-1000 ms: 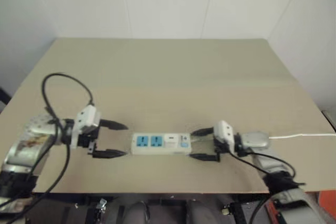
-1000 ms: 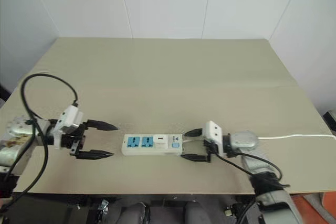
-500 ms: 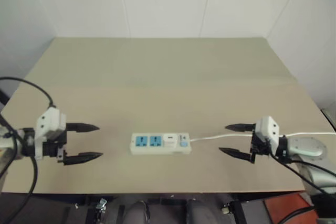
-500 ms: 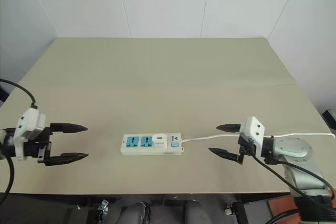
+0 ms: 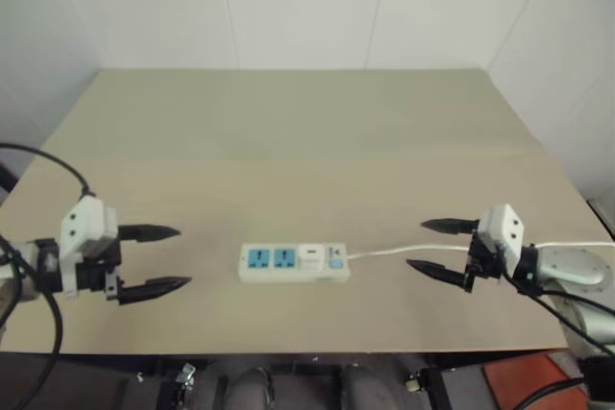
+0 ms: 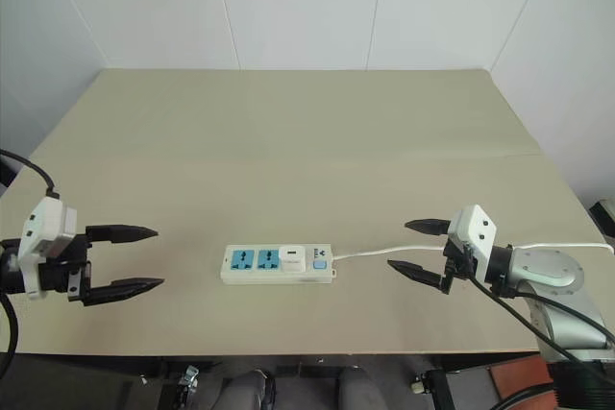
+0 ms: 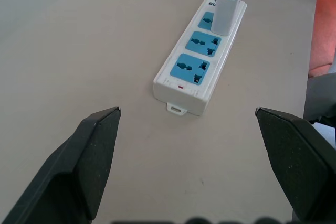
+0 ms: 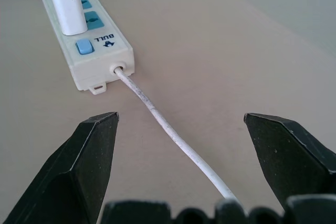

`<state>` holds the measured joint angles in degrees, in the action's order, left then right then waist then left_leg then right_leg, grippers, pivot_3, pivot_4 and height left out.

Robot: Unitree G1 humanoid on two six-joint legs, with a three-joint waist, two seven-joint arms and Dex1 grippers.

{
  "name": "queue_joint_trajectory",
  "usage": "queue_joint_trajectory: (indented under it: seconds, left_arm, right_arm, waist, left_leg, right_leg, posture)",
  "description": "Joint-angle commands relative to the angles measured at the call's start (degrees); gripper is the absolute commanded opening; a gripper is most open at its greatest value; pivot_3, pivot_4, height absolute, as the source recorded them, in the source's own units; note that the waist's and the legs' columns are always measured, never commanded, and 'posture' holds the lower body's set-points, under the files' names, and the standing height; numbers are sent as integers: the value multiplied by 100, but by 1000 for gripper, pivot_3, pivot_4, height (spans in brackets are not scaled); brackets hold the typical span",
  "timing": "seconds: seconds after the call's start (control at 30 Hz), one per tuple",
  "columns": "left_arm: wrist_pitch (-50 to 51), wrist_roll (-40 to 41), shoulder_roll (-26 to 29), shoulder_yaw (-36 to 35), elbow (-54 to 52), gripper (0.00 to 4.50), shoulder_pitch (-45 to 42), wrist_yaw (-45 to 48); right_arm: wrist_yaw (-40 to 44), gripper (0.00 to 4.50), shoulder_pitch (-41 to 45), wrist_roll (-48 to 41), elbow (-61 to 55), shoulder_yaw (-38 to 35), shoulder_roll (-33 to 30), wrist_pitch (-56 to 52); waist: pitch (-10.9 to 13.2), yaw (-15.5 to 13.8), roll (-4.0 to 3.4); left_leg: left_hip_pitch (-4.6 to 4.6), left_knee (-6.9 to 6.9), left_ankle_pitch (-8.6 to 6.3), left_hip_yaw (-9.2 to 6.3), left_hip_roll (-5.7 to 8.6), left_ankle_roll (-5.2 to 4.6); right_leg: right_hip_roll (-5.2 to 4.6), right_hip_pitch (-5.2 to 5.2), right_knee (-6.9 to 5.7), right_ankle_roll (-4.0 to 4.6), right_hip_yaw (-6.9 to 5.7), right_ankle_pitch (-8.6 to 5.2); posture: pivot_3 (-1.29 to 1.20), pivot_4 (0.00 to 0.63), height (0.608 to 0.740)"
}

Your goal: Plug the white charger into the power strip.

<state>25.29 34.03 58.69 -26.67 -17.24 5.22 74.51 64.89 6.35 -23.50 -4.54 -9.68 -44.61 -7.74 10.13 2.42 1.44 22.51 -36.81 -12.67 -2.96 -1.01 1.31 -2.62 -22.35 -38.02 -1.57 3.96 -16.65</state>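
Note:
The power strip (image 5: 293, 263) lies flat near the table's front edge, midway between my two arms. The white charger (image 7: 227, 7) stands upright in its socket nearest the switch end; the two other blue sockets are bare. Its thin white cable (image 8: 173, 137) runs off toward my right arm. My left gripper (image 5: 163, 259) hovers open well to the left of the strip, nothing between its fingers. My right gripper (image 5: 432, 247) is open too, off the strip's cable end, with the cable passing under it.
The beige table (image 5: 307, 141) stretches back to white walls. An orange-red object (image 7: 326, 30) shows beyond the table's front edge, near its right corner.
Both grippers have drawn back from the two ends of the strip, left one to the left, right one to the right, and risen. The strip and charger stayed put.

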Motion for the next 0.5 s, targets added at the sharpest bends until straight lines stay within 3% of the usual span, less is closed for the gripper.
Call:
queue_joint_trajectory:
  seconds: [0.03, 0.5]
  left_arm:
    - [-58, 66, 20, -194, -86, 4500, 29, -7]
    - [-226, 34, 6, 67, 88, 4500, -205, 56]
  right_arm:
    - [-33, 4479, 85, -46, -172, -91, -96, -21]
    - [-81, 4479, 133, -67, -231, 5, -28, -143]
  waist:
    - [0, 6, 0]
    - [0, 1, 0]
  left_leg:
    - [0, 0, 0, 0, 0, 0]
    - [-1, 0, 0, 0, 1, 0]
  right_leg:
    - [0, 0, 0, 0, 0, 0]
    - [0, 1, -2, 1, 0, 0]
  posture:
    - [0, 150, 740]
    - [0, 150, 740]
